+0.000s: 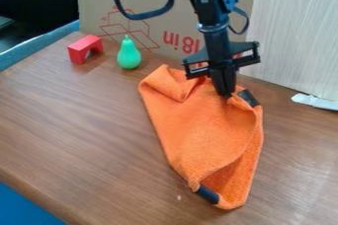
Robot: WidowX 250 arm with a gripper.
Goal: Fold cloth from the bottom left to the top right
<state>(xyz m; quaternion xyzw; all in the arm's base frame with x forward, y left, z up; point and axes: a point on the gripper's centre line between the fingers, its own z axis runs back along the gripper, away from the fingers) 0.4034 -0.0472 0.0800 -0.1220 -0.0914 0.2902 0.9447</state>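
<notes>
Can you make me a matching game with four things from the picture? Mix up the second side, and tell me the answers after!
Things:
1. cloth
2. pear
3. arch block
4. gripper

Clues:
A. green and standing up
B. black and pointing down
C. red, with a gap under it
D. orange and partly folded

Right pairs:
1-D
2-A
3-C
4-B

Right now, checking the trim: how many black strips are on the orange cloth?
2 on the cloth: one black strip upper right, beside the black gripper, another near the bottom end. Folds may hide more.
</notes>
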